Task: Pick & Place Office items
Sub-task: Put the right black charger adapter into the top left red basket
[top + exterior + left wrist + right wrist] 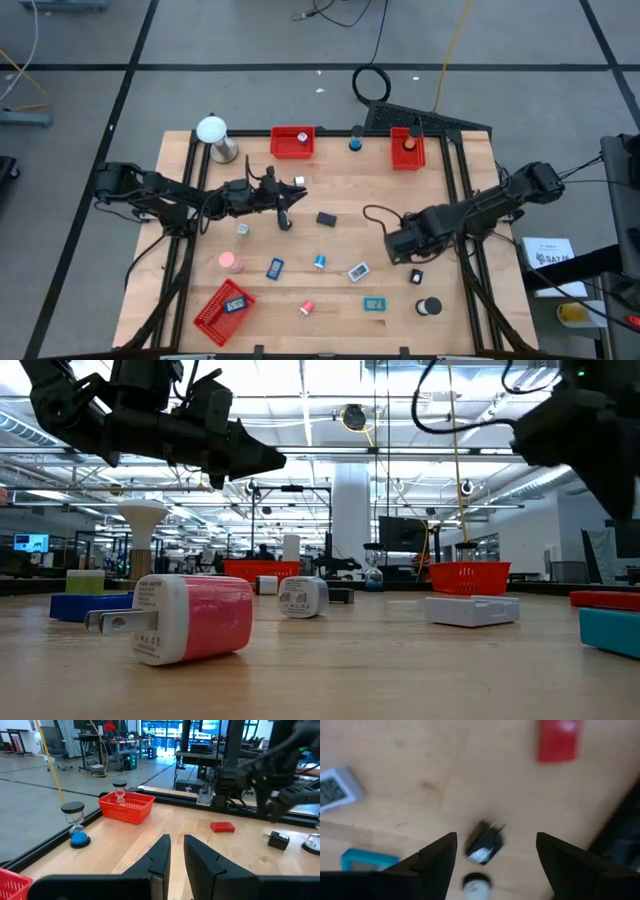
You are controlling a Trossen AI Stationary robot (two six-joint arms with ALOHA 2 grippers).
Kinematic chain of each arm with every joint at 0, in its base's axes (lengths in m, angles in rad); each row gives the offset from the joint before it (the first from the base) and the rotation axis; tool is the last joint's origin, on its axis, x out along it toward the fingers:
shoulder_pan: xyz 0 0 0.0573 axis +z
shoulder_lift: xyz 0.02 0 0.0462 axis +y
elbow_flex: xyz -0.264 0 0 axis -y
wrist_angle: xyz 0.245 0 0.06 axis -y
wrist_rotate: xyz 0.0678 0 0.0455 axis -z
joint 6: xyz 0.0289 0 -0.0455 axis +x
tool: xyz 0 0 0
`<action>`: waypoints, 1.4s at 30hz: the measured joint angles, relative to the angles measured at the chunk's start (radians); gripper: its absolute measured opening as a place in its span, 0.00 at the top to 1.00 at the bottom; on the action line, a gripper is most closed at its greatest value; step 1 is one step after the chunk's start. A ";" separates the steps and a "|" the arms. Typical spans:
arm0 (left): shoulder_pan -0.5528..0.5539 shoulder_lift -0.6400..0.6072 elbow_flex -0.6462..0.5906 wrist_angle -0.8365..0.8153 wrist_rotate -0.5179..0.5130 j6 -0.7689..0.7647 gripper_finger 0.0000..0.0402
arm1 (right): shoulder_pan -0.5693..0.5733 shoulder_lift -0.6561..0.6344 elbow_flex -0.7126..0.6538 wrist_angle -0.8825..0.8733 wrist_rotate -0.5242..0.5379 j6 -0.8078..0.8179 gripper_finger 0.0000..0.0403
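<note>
Inspector: The item under attention is the small black plug adapter point(485, 842), lying loose on the surface point(340, 190) near its right edge, just beside a white-and-black sand timer and near a teal flat piece point(367, 860). The right claw point(495, 855) is hanging directly over it with fingers spread wide, gripping nothing.

Clerk: And the red piece?

Inspector: A red flat rectangle point(559, 740) is lying well apart from the adapter, untouched.

Clerk: How should the pick be made?

Inspector: In my judgement, the right claw should be descending straight, keeping the adapter centred between the fingers, turning so the pads meet its long flat sides rather than the prongs, and staying clear of the sand timer next to it.

Clerk: The other arm?

Inspector: The left claw point(172, 855) is hovering over the surface's middle-left, fingers nearly together with a narrow gap, holding nothing.

Clerk: Counts?

Inspector: Three red mesh trays: two at the far edge point(292, 142) point(407, 148), one tilted at the near left point(222, 310) with a blue item inside. One white ball on a stand point(214, 136). Roughly a dozen loose items are showing; some are too small to count firmly.
</note>
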 joint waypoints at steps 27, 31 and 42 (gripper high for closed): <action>0.000 0.000 0.000 0.000 0.000 0.000 0.87 | 0.091 0.000 -0.240 0.310 -0.052 0.190 0.34; 0.000 0.000 0.000 0.000 0.000 0.000 0.87 | 0.087 0.000 -0.260 0.327 -0.052 0.178 0.39; 0.000 0.000 0.000 0.000 0.000 0.000 0.87 | 0.087 0.000 -0.266 0.379 -0.159 0.195 0.41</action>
